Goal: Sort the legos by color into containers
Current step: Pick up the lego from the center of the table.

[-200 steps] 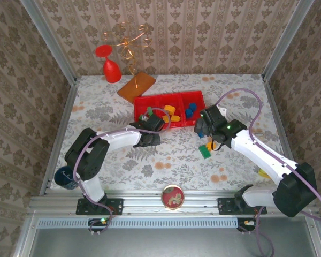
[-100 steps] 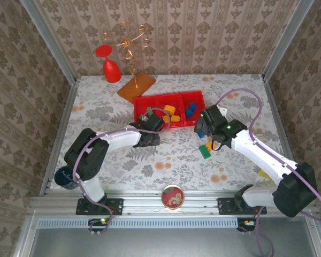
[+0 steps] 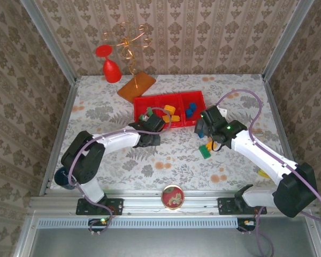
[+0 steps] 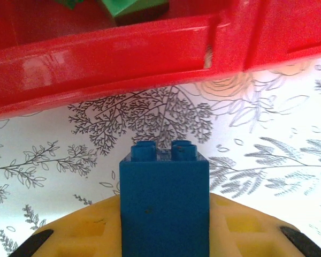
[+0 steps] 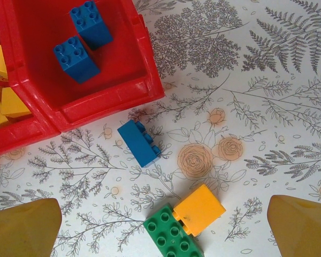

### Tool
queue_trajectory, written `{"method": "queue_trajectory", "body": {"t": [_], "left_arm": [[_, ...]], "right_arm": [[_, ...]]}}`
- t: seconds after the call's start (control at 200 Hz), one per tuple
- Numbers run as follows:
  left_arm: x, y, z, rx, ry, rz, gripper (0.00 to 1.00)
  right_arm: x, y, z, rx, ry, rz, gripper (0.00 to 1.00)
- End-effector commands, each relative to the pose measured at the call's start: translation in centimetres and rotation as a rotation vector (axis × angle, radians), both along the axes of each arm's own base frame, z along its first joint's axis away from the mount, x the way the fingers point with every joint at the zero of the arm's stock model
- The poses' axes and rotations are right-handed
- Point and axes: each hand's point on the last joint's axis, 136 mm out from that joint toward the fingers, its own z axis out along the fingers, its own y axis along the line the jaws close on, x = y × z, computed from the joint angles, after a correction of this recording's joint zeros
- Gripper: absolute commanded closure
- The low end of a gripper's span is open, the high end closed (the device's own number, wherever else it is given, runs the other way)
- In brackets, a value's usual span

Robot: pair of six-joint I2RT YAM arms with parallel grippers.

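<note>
your left claw (image 4: 165,241) pinches an upright blue brick (image 4: 164,187); the red tray (image 4: 96,59) wall stands just ahead across bare table (image 4: 267,139). your right claw (image 5: 163,214) is spread wide above touching green brick (image 5: 171,239) and yellow brick (image 5: 200,209), open table around.

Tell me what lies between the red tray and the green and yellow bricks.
One loose blue brick on the floral table, clear in the right wrist view.

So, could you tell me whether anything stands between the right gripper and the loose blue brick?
Nothing visible does: the blue brick lies bare on the table, just outside the red tray, below the open right gripper.
</note>
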Motion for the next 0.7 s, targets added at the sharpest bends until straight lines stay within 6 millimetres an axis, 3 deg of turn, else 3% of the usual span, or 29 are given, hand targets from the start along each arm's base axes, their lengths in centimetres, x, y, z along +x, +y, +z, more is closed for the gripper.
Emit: {"method": "queue_trajectory", "body": {"t": [0.0, 0.335, 0.695], "left_arm": [[-0.2, -0.3, 2.3, 0.004, -0.041, -0.036, 0.8], [-0.8, -2.2, 5.4, -0.056, -0.089, -0.103, 0.8], [1.8, -5.7, 10.9, -0.126, -0.223, -0.212, 0.79]], "right_arm": [[-0.2, -0.7, 0.5, 0.008, -0.02, -0.04, 0.0], [-0.4, -1.1, 0.1, 0.001, -0.01, -0.058, 0.0], [-1.6, -2.7, -0.7, -0.029, 0.037, -0.125, 0.0]]}}
